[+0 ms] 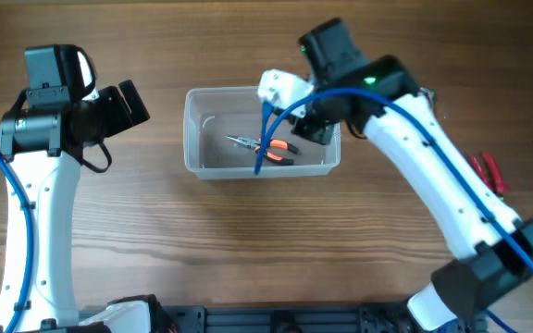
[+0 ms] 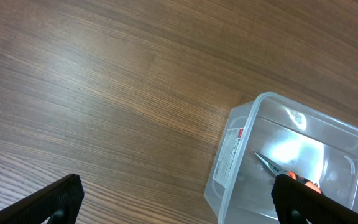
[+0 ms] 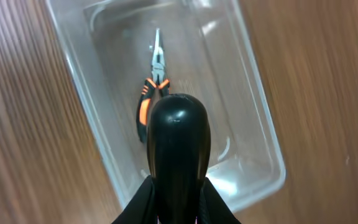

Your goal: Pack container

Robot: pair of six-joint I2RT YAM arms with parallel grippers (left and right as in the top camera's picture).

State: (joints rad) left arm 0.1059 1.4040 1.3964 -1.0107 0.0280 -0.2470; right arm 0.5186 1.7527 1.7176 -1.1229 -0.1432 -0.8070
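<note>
Now 1 container [image 1: 191, 134] w/ 1 pliers [image 1: 265, 146] (not gripped).

Counts: 1 clear container [image 1: 191, 139]. 1 pair of needle-nose pliers [image 3: 152, 87] with orange-black grips. 1 black-handled tool [image 3: 179, 143], type unclear. 1 red-handled item [image 1: 489, 172], partly hidden, kind unclear. Hand tools total: 3 if the red one counts. 2 robot arms: left arm [image 1: 35, 213], right arm [image 1: 433, 176]. 1 wooden counter [image 1: 248, 250].
</note>
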